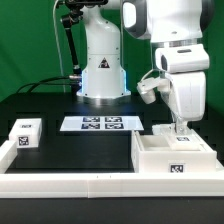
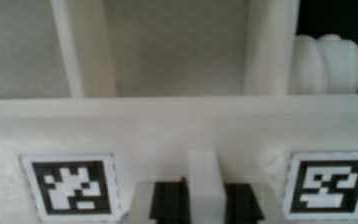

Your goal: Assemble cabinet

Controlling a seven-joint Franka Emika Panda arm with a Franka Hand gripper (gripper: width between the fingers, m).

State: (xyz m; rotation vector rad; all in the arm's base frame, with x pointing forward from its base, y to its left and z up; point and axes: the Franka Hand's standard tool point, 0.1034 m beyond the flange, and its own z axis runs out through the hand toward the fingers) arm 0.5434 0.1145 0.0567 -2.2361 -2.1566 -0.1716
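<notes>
A glossy white robot arm of rounded shells (image 1: 165, 25) is seen, with dark bands at its joints. Its white conical base (image 1: 101, 45) is marked with a dark triangular emblem (image 1: 101, 69) lit pale blue. Black cables (image 1: 68, 35) are strung beside the base. A white boxy two-finger gripper (image 1: 180, 128) is fitted; its fingers (image 2: 167, 203) appear dark in the wrist view.

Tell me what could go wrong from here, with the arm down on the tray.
1. The fingers straddle a narrow white upright tab on the marked panel. Whether they clamp it firmly is unclear, so the panel might slip or tilt if it is lifted.
2. The tray lies right beside the front rail. A push or drag that way could jam it against the rail.
</notes>
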